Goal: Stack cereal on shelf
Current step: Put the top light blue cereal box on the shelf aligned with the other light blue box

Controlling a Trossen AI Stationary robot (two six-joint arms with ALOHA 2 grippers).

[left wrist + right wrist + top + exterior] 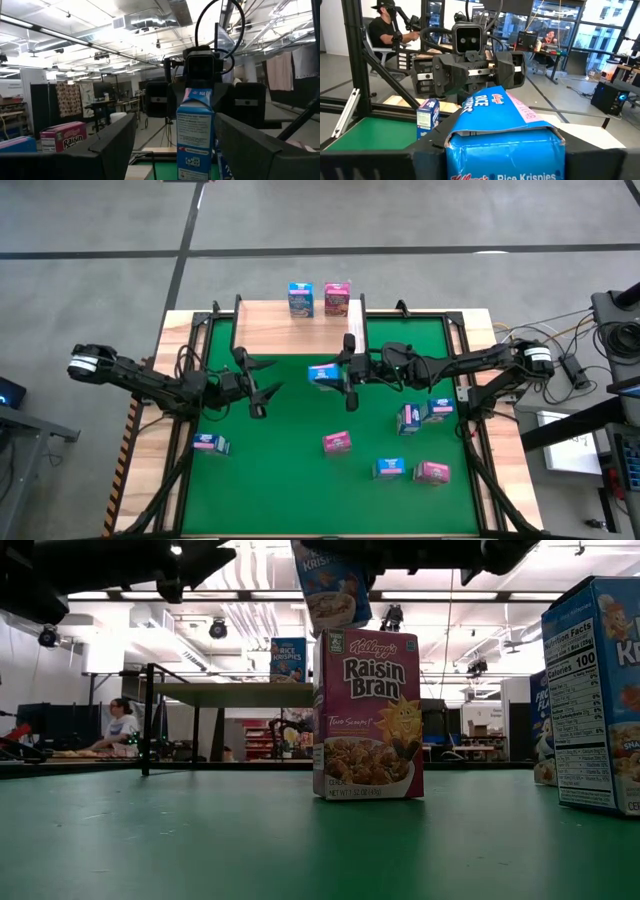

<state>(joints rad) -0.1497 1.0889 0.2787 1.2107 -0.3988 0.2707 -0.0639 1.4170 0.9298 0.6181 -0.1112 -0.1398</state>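
The shelf point(272, 332), a light wooden board, stands at the table's far edge. A blue cereal box point(300, 300) and a pink one point(337, 300) stand upright on it. My right gripper point(338, 377) reaches in from the right and is shut on a blue Rice Krispies box point(322, 374) above the middle of the green mat point(290, 480). My left gripper point(262, 392) hovers left of that box, open, with a gap between them. In the left wrist view the held box point(195, 135) shows between my left fingers point(115, 142), farther off. My right gripper pinches the blue box by two opposite sides point(454, 146) between its two fingers. The fingers come in about level from the table's right. The box point(330, 585) hangs clear of the mat, roughly upright and slightly tilted.
Several cereal boxes stand or lie on the mat: a pink Raisin Bran box point(367, 715) near the middle, a white-purple one point(210, 443) at the left, and more at the right point(410, 418) and front right point(432, 472). People sit in the room beyond the table.
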